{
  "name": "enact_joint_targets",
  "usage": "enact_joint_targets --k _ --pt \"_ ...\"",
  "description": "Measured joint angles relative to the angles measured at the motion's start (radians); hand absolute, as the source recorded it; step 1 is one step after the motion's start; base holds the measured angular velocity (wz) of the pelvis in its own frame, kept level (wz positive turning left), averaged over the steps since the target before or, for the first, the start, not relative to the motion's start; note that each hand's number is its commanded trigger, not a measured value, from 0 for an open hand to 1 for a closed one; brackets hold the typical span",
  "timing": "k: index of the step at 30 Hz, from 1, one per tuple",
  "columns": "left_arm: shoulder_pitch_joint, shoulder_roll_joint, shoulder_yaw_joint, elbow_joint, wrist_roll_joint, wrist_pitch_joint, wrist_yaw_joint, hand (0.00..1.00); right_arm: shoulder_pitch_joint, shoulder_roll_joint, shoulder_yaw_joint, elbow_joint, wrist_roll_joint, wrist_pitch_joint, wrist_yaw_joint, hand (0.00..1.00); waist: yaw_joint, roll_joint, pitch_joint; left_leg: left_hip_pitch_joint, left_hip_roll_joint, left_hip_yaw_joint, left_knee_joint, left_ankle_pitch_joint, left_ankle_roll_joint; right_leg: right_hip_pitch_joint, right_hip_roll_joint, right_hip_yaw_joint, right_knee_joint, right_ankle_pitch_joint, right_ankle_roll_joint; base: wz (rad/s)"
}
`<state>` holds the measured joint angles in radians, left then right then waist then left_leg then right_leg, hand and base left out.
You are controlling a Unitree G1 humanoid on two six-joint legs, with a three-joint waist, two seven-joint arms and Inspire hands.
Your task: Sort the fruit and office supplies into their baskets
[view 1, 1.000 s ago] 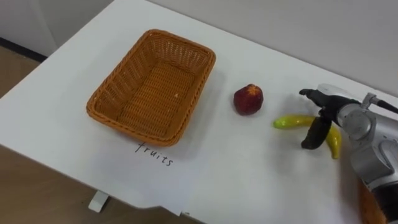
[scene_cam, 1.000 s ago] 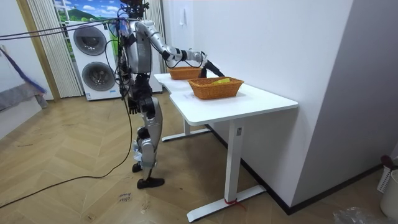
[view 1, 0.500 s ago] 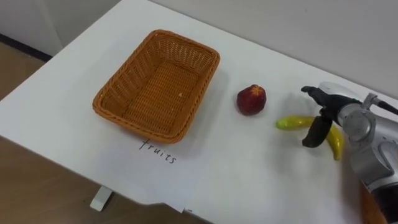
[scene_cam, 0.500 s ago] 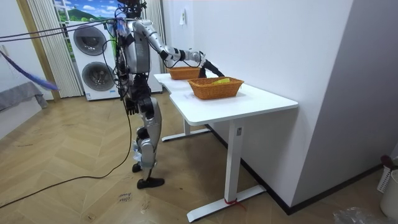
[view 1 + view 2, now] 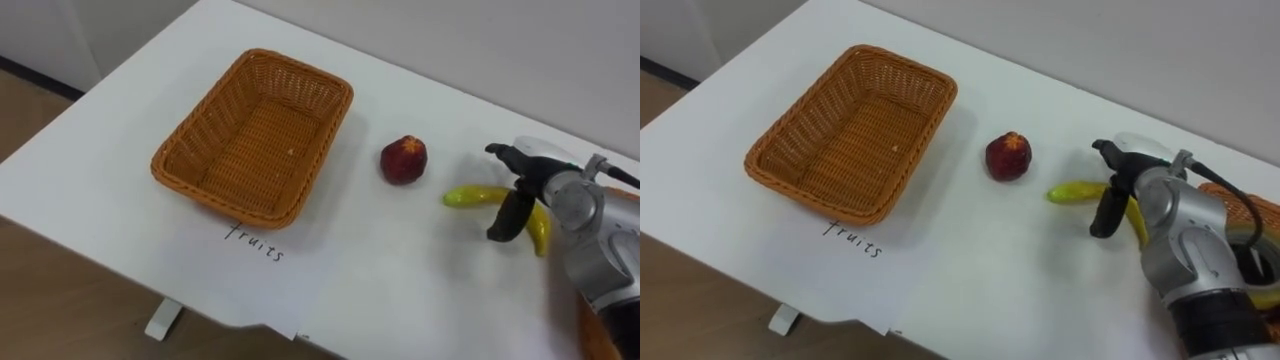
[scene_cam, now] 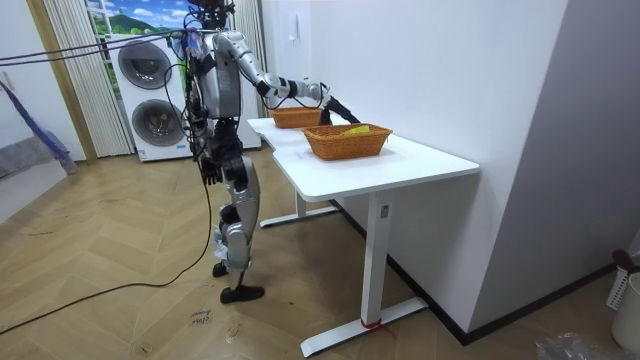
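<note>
An empty wicker fruit basket [image 5: 255,135] stands at the table's left, with a handwritten paper label in front of it. A red apple [image 5: 403,160] lies to its right on the white table [image 5: 400,285]. Further right lies a curved yellow banana [image 5: 473,196], one end pointing left and another part [image 5: 539,232] pointing toward me. My right hand [image 5: 545,185] hovers just over it, open, its dark thumb [image 5: 509,216] pointing down between the two parts and fingers [image 5: 503,152] stretched out beyond. In the room view my left hand [image 6: 209,170] hangs by my hip.
A second wicker basket [image 6: 347,141] with something yellow in it stands on the table's nearer part in the room view; its rim [image 5: 1252,214] shows at my far right. I stand at the table's long side, and a wall runs behind it.
The whole picture has slid slightly right and down, the camera's own shift. My right hand stays over the banana, nearly still. The apple and basket have not moved.
</note>
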<state>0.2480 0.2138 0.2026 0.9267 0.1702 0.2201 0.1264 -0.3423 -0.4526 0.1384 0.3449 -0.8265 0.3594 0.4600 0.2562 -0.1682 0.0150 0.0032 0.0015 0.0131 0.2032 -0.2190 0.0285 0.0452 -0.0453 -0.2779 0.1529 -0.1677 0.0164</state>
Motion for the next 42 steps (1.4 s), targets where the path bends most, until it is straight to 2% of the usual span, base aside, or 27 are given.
enact_joint_targets --k 5,10,14,20,21,22,29,33,37,42 --pt "-0.007 0.0 -0.002 0.036 0.0 0.0 0.001 0.0 -0.015 -0.001 0.001 0.064 0.038 -0.002 -0.008 0.0 -0.001 -0.001 0.0005 0.005 0.0 -0.002 0.0 0.0 0.0 0.007 -0.001 -0.01 -0.001 0.0 0.0 0.02" --pt "-0.007 0.0 -0.001 0.041 0.0 0.001 0.001 0.0 -0.022 -0.001 0.008 0.113 0.055 -0.001 -0.014 0.0 0.007 -0.008 -0.0037 0.004 -0.001 -0.004 0.001 0.0 0.0 0.01 -0.004 -0.025 0.001 0.0 0.0 0.05" --pt "-0.007 0.0 -0.001 0.041 0.0 -0.001 0.001 0.0 -0.026 -0.001 0.034 0.138 0.059 -0.003 -0.012 0.0 0.024 -0.01 -0.0027 0.01 -0.001 -0.008 0.001 0.0 0.0 0.02 -0.004 -0.025 0.0 0.0 0.0 0.01" --pt "-0.004 -0.001 -0.015 0.039 -0.002 0.003 0.023 0.0 -0.035 -0.001 0.037 0.181 0.106 -0.01 -0.012 0.0 0.027 -0.009 -0.0016 0.01 -0.004 -0.026 -0.004 0.0 0.0 0.029 -0.003 -0.039 0.0 0.0 0.0 0.09" --pt "-0.004 -0.001 -0.02 0.038 -0.002 0.007 0.025 0.0 -0.038 -0.001 0.036 0.189 0.111 -0.01 -0.013 0.54 0.027 -0.008 -0.0014 0.01 -0.004 -0.027 -0.004 0.0 0.0 0.03 -0.003 -0.041 0.0 0.0 0.0 0.04" --pt "-0.004 -0.001 -0.024 0.038 -0.002 0.012 0.028 0.0 -0.04 -0.002 0.036 0.194 0.112 -0.01 -0.013 1.0 0.027 -0.008 -0.0013 0.01 -0.004 -0.028 -0.004 0.0 0.0 0.031 -0.003 -0.043 -0.001 0.0 0.0 0.03" --pt "-0.007 0.0 -0.049 0.032 -0.002 0.02 0.042 0.0 -0.043 -0.004 0.037 0.2 0.114 -0.01 -0.044 1.0 0.027 -0.005 -0.0001 0.01 -0.006 -0.031 -0.003 0.0 0.0 0.032 -0.004 -0.049 -0.002 0.0 0.0 0.0" --pt "-0.017 -0.001 -0.071 0.03 -0.001 0.02 0.048 0.0 -0.049 -0.005 0.037 0.207 0.108 -0.01 -0.123 1.0 0.027 0.011 0.0065 0.01 -0.009 -0.031 -0.002 0.0 0.0 0.03 -0.004 -0.049 -0.002 0.0 0.0 0.0" --pt "-0.018 -0.001 -0.072 0.03 -0.001 0.02 0.06 0.0 -0.049 -0.006 0.037 0.201 0.102 -0.015 -0.163 1.0 0.028 0.019 0.0051 0.01 -0.01 -0.03 -0.004 0.001 -0.001 0.026 -0.002 -0.047 -0.002 0.0 0.0 0.0" --pt "-0.021 -0.001 -0.066 0.03 -0.001 0.019 0.06 0.0 -0.049 -0.006 0.045 0.229 0.097 -0.033 -0.191 1.0 0.029 0.016 0.0026 0.017 -0.012 -0.031 -0.002 0.001 -0.001 0.028 -0.004 -0.042 -0.003 0.0 0.0 0.0"
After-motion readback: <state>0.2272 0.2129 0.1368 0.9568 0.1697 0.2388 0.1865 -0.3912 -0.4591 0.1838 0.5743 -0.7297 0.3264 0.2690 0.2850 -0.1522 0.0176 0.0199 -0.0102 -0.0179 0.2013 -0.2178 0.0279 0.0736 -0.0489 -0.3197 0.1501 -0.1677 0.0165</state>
